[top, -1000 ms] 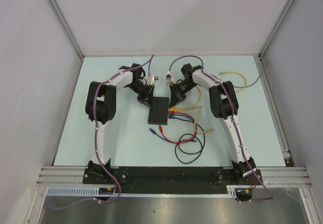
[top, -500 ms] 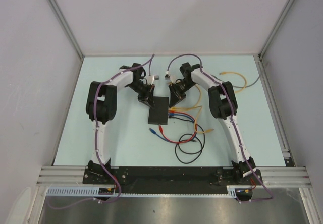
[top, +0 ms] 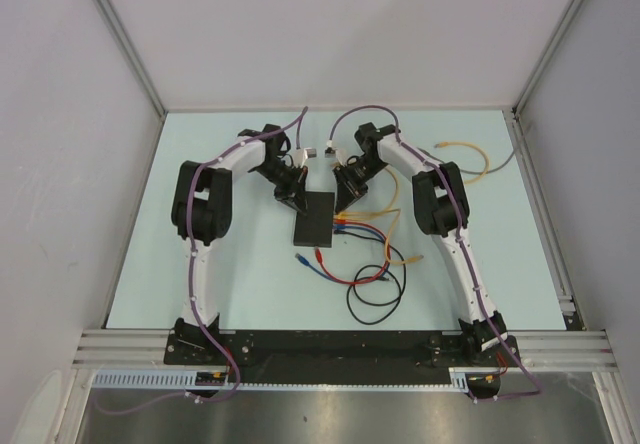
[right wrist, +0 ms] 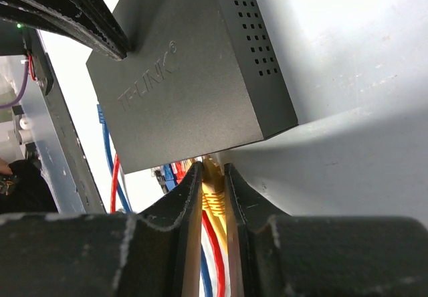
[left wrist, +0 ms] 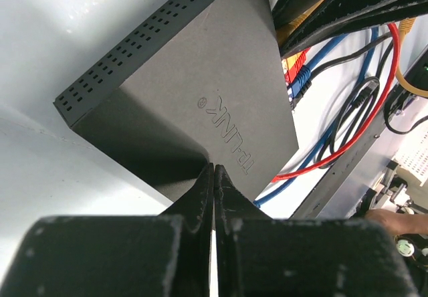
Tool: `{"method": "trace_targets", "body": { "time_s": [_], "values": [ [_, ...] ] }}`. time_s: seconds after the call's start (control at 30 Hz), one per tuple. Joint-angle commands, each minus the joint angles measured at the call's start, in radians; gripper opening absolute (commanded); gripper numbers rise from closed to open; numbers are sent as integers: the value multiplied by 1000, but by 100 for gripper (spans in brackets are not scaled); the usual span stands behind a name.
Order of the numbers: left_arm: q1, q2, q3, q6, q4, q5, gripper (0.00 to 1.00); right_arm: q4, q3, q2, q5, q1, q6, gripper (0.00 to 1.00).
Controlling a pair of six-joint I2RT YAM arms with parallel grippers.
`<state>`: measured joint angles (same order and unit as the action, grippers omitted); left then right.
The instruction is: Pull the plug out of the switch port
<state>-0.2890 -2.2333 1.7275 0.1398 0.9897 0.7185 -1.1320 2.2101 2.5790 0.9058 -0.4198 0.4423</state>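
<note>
Switch (top: 314, 217): lay flat on the pale worktop (top: 255, 289) at the centre of the overhead frame, directly between the two grippers.
Switch details: matte black, with rows of vent holes (right wrist: 257, 36) along one narrow side and a printed logo (left wrist: 231, 133) on the top face.
Left gripper (left wrist: 214, 173): fingers were pressed together with no gap and nothing between them. Their tips rested on the switch's top face near a corner, at lower centre of the left wrist frame, just beside the logo.
Right gripper (right wrist: 212, 176): fingers stood a narrow slot apart, pinching the yellow plug (right wrist: 212, 193) by its two sides at bottom centre of the right wrist frame.
Yellow plug: its nose met the switch's port edge. The ports faced away from the camera, so whether it sat in a port could not be told.
Neighbouring plugs: a red plug (left wrist: 295, 61) and a blue plug (left wrist: 301, 81) sat side by side at that same edge, right of centre in the left wrist frame.
Cables (top: 360, 232): red, blue, yellow and black leads trailed from the port edge toward the lower right of the overhead frame, overlapping in loose loops on the worktop.
Left arm (top: 200, 214): reached in from the left of the overhead frame.
Right arm (top: 440, 199): reached in from the right, its gripper at the switch's upper right corner.
</note>
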Motion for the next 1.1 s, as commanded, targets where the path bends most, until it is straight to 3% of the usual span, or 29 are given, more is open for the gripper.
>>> {"method": "trace_targets", "body": {
  "time_s": [0.0,0.13,0.67,1.07],
  "values": [
    [-7,-8,32,15,-5,-5,0,18,-41,27,-128,3,50,1],
    [-9,-9,37,15,-6,-7,0,2,-56,30,-122,-1,50,0],
    [-21,-17,76,23,-3,-8,0,-153,143,12,-79,79,157,0],
    [-19,-29,122,27,3,-14,0,-161,244,-281,-53,159,220,0]
  ]
}}
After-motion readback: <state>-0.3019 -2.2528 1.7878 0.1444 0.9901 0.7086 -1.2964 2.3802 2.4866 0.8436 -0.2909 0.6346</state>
